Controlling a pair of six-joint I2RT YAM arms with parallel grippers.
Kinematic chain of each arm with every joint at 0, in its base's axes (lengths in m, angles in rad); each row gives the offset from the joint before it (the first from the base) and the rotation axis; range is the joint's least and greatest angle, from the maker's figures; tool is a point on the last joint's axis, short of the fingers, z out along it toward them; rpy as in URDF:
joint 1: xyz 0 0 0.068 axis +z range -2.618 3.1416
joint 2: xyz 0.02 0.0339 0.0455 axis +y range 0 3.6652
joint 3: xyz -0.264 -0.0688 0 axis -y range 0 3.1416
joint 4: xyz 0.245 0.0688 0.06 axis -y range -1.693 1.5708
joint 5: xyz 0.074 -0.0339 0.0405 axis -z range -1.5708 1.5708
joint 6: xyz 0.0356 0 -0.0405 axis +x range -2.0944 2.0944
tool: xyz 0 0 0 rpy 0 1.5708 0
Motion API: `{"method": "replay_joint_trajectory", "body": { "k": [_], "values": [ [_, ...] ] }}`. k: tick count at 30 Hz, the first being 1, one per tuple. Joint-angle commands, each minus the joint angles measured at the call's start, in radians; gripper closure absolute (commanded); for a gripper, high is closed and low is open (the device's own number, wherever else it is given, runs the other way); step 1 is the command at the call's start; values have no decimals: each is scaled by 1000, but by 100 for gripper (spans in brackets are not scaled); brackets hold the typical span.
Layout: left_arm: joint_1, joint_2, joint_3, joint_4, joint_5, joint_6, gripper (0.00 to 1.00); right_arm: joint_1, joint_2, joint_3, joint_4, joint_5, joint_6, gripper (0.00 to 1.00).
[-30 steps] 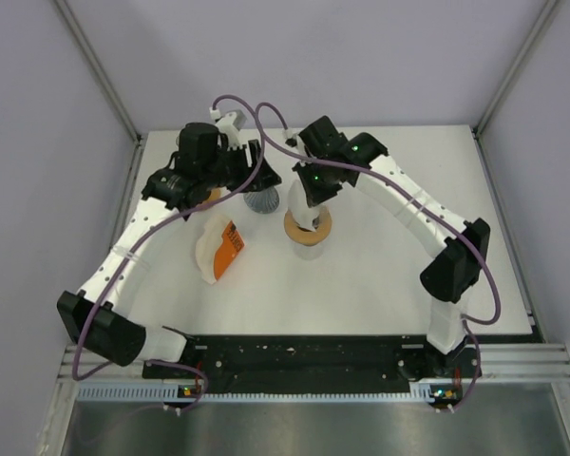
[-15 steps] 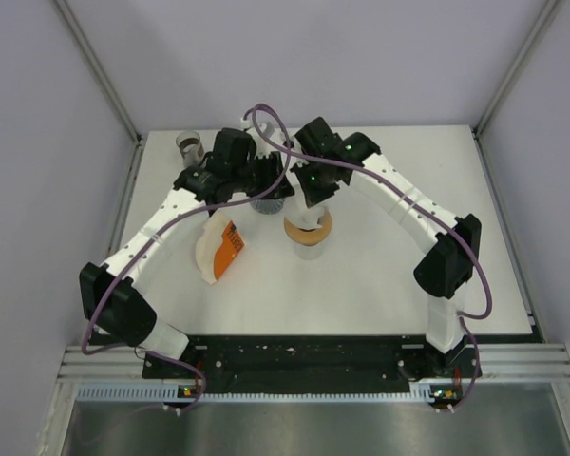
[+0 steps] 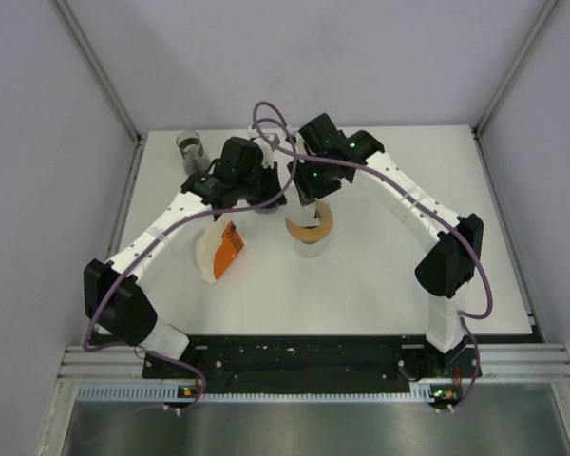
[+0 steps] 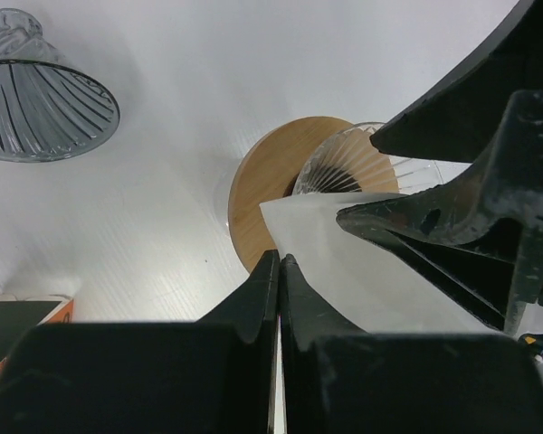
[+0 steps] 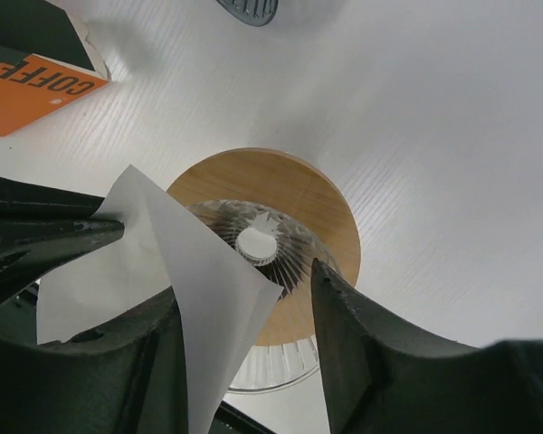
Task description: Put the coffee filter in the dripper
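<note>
Above the dripper point(image 5: 264, 246), coffee filter point(image 5: 199, 289) in closed left jaws, between parted right jaws.

Likely lab: panel-walled white table point(image 3: 380, 275)

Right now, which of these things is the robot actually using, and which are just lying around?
In use: filter, pinched by the left gripper; dripper with the wooden collar; right gripper, open.

Lying about: grey spare dripper; orange pack; small jar at the table's far left.
</note>
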Motion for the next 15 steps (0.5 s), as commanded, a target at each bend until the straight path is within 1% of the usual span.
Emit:
{"method": "replay_joint_trajectory", "body": {
  "k": [1,6,9,10,11,12,14,15],
  "values": [
    [-3,-10,-1,39,7,15,99,-21,-104,14,35,-4,-13,51],
    [-4,-10,1,47,30,17,100,-19,-193,31,75,-13,-32,45],
    [-8,-3,5,47,33,17,100,-21,-246,-15,119,-32,-29,44],
    [-9,-3,8,48,31,17,100,-19,-265,-38,139,-38,-21,46],
    [-9,-3,10,47,30,18,100,-16,-289,-64,162,-47,-15,53],
    [-9,-4,11,48,28,20,100,-5,-311,-103,196,-59,-6,62],
    [-9,-4,16,47,24,23,100,15,-370,-195,283,-88,25,84],
    [-9,-6,15,47,22,23,100,22,-397,-245,331,-116,48,93]
  ]
}}
